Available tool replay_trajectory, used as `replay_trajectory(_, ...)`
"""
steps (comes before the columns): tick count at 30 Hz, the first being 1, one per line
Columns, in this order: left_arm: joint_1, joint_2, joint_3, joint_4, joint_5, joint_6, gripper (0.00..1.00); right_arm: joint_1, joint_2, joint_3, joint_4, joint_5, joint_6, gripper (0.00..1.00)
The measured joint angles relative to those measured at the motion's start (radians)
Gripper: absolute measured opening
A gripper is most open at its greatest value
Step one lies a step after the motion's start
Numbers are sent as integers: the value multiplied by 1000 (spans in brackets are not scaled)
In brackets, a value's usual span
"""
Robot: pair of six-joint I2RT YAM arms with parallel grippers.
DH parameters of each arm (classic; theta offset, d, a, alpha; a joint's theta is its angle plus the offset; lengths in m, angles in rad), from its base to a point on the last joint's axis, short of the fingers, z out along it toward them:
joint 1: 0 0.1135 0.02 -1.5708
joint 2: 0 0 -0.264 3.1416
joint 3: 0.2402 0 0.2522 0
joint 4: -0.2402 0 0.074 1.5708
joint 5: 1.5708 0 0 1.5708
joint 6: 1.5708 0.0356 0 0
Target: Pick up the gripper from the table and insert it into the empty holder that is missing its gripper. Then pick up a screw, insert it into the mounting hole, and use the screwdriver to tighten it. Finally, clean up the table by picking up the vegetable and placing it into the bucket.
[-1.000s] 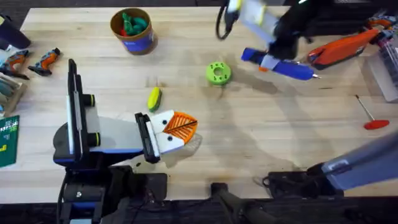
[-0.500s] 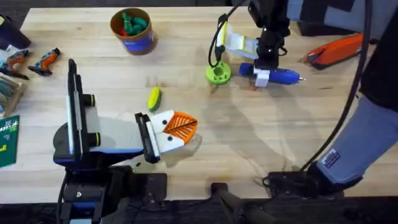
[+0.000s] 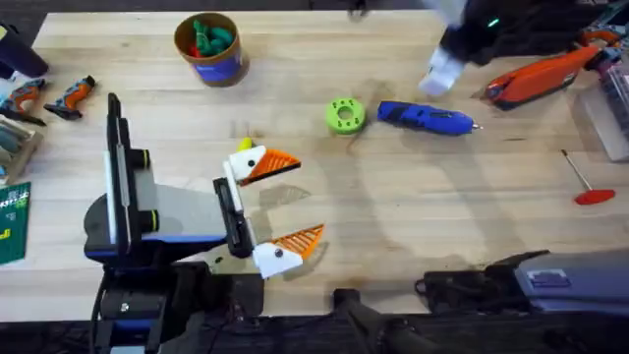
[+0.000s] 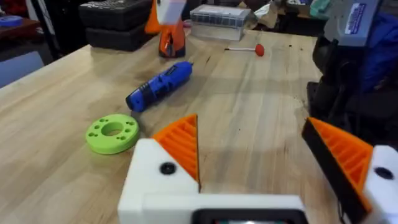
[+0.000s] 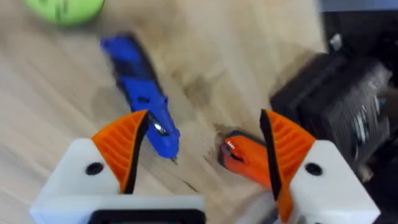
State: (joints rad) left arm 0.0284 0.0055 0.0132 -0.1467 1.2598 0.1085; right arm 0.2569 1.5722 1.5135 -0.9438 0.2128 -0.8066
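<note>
My left gripper (image 3: 309, 197) stands open at the table's (image 3: 423, 216) near middle. Each of its two white holders (image 3: 246, 165) carries an orange ribbed gripper wedge (image 3: 277, 162), and a dark screw head (image 4: 166, 168) sits in the mount. The yellow-green vegetable (image 3: 242, 145) peeks out just behind the farther finger. Farther right, the blue screwdriver (image 3: 425, 118) lies flat beside a green disc (image 3: 344, 115). My right gripper (image 3: 444, 71) hovers open above and behind the screwdriver (image 5: 140, 93), holding nothing. The tan bucket (image 3: 208, 47) with a blue band stands at the back left.
An orange-and-black hand tool (image 3: 541, 77) lies at the back right. A thin rod with a red handle (image 3: 587, 185) rests near the right edge. Small tools and packets (image 3: 44, 98) sit at the left edge. The bucket holds green and red items.
My left gripper has opened wide from shut. My right gripper has let go of the screwdriver, left it lying by the green disc, and pulled back up to the far right.
</note>
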Motion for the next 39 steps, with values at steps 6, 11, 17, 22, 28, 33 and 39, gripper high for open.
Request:
replay_trajectory(6, 0, 0, -3, 97, -117, -143, 986, 64, -248, 0, -109, -27, 558, 989)
replay_trajectory(11, 0, 3, 45, 37, -289, -174, 986, 82, -359, 0, -216, -97, 736, 989)
replay_trajectory(17, 0, 138, 328, -307, -471, -98, 985, 84, -493, -91, -178, -174, 834, 989)
replay_trajectory(22, 0, 368, 602, -590, -595, -5, 986, 84, -651, -279, -138, -195, 890, 989)
replay_trajectory(28, 0, 628, 856, -815, -692, 36, 986, 84, -803, -442, -133, -203, 916, 989)
replay_trajectory(33, 0, 800, 969, -922, -755, 45, 986, 84, -831, -495, -133, -203, 920, 989)
replay_trajectory(39, 0, 916, 974, -939, -811, 14, 986, 84, -831, -498, -133, -203, 924, 988)
